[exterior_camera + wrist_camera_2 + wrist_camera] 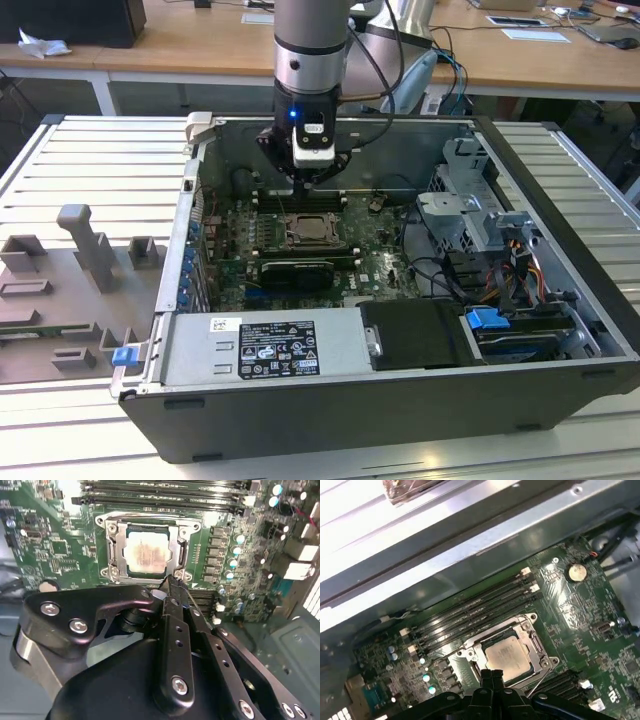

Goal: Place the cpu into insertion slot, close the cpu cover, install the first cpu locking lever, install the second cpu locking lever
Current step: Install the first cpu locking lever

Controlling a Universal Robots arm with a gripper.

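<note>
The cpu (pixel 145 552) lies silvery face up in the insertion slot (pixel 312 232) on the green motherboard. The cpu cover (pixel 116 550), a silvery frame, lies flat around it, so the cpu (pixel 507 657) shows through its window. A thin wire lever (pixel 540 680) slants out from the socket's edge beside my fingertips. My gripper (pixel 310 183) hangs just above the board, over the memory-slot side of the socket. Both wrist views show the gripper (pixel 171 582) (pixel 492 676) shut, its black fingers pressed together with nothing between them and not touching the socket.
Long black memory slots (pixel 475 612) run beside the socket, and a black card (pixel 295 272) lies on its near side. The case's back wall (pixel 470 545), a power supply (pixel 265 348) and a drive cage (pixel 470 200) hem the board in. A grey fixture (pixel 80 260) lies outside, at the exterior view's left.
</note>
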